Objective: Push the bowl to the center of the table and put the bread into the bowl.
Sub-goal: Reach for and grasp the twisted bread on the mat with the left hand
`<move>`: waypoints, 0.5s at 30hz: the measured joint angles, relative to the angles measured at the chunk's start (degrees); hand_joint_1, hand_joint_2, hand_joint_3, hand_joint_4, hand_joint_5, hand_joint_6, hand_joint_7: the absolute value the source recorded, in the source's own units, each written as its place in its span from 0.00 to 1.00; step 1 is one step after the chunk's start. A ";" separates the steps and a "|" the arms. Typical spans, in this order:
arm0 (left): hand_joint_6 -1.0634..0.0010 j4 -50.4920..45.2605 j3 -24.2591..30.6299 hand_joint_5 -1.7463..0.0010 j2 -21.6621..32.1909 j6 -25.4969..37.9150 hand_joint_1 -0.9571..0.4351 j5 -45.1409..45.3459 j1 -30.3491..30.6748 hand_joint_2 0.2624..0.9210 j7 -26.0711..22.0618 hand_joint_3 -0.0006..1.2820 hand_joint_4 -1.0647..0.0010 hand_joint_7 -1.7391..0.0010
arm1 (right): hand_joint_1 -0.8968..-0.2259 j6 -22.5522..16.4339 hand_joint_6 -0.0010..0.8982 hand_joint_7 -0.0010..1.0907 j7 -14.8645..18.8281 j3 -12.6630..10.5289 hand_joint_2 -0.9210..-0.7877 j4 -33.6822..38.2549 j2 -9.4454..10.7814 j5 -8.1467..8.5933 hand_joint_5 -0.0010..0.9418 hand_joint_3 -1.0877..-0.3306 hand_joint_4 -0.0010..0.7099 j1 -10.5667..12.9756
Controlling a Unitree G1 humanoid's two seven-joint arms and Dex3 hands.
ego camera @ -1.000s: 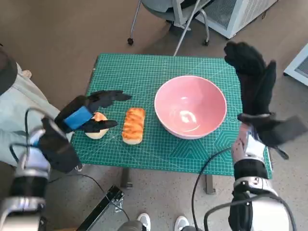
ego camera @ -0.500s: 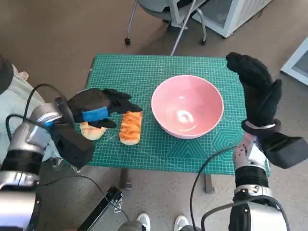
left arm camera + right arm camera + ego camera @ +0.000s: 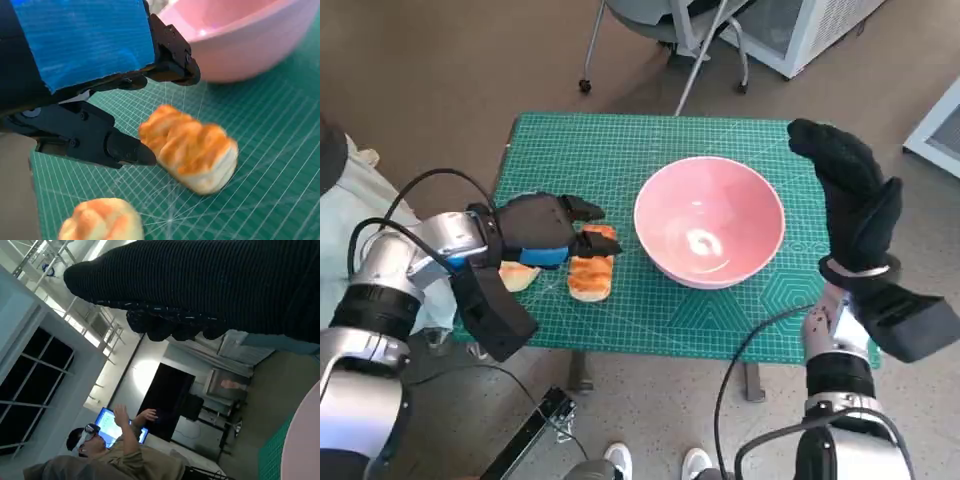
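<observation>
Left hand (image 3: 542, 232) w/ fingers spread round the bread (image 3: 591, 262), not yet gripping, just beside pink bowl (image 3: 709, 219) mid-desk (image 3: 620, 150); right hand (image 3: 850, 195) raised, holding nothing, fingers apart.

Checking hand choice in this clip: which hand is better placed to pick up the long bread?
The left. The left hand is down at the long bread, fingers on either side of it in the wrist view. The right hand is raised beyond the pink bowl, with the bowl between it and the bread.
</observation>
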 measured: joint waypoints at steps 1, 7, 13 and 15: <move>0.53 0.67 -1.14 1.00 -0.15 0.02 0.63 1.12 -0.34 0.89 1.63 0.00 0.62 0.96 | 0.49 -0.07 0.05 0.73 -0.08 0.10 0.00 -0.11 -0.02 0.00 0.00 0.38 0.48 0.15; 0.52 4.07 -6.58 0.99 -2.05 0.26 0.63 6.29 -1.40 0.89 9.08 0.00 0.60 0.96 | 0.49 -0.11 0.05 0.73 -0.64 0.45 0.00 -0.44 -0.05 0.01 0.00 0.38 0.48 0.92; 0.49 7.61 -11.55 0.99 -4.67 2.49 0.64 9.42 -2.18 0.90 16.43 0.00 0.56 0.96 | 0.48 -0.17 0.05 0.74 -1.20 0.75 0.00 -0.86 -0.12 0.00 0.00 0.38 0.48 1.26; 0.48 8.94 -12.90 0.98 -5.50 3.07 0.64 9.73 -2.70 0.90 18.08 0.00 0.54 0.96 | 0.48 -0.29 0.05 0.74 -1.67 0.89 0.00 -0.93 -0.13 -0.12 0.00 0.38 0.49 1.28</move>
